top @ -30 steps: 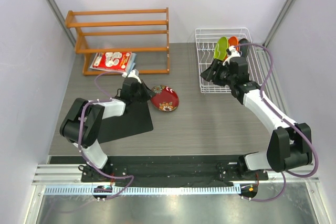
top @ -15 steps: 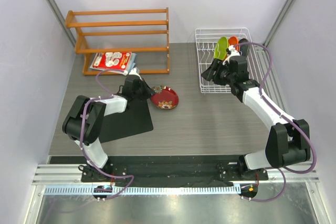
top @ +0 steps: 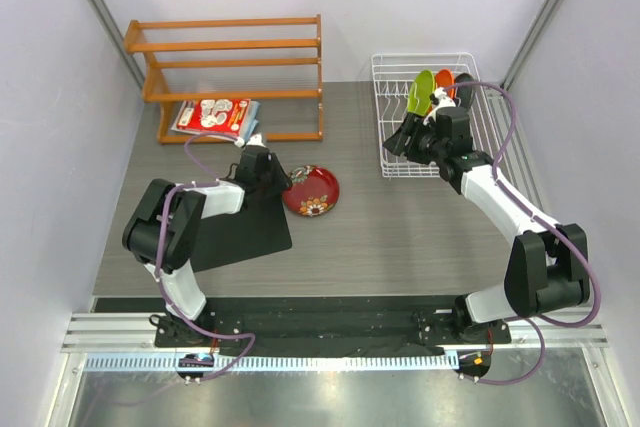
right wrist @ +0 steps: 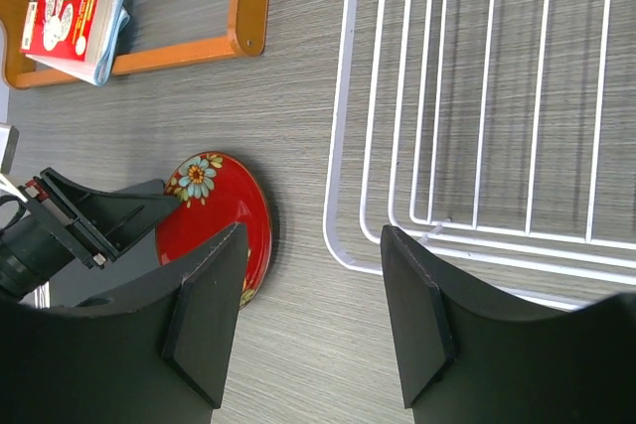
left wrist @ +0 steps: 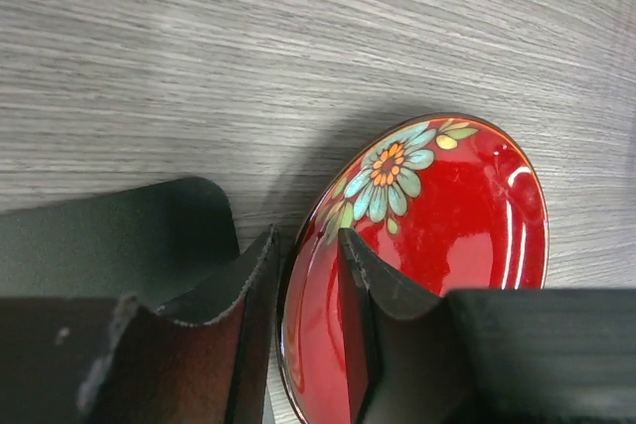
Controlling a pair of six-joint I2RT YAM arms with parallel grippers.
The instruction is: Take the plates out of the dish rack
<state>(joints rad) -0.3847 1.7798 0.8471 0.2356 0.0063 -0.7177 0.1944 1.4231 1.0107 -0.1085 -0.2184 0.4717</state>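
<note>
A dark red plate with a flower pattern point(top: 311, 191) lies on the table left of centre. My left gripper point(top: 285, 179) sits at its left rim. In the left wrist view that rim point(left wrist: 298, 325) passes between the parted fingers of the left gripper point(left wrist: 306, 235), open with a thin gap showing. The white wire dish rack point(top: 378, 97) stands at the back right with a lime green plate point(top: 420, 92), an orange plate point(top: 443, 82) and a dark one point(top: 464, 80) upright in it. My right gripper point(top: 400, 137) hovers open and empty over the rack's near left corner point(right wrist: 343, 146).
An orange wooden shelf point(top: 230, 47) stands at the back left with a red-and-white booklet point(top: 213, 115) under it. A black mat point(top: 240, 227) lies below my left arm. Grey walls close in both sides.
My left jaws have parted, and the red plate has dropped from a tilt to lie flatter on the table, slightly further left. The right arm has barely moved.
</note>
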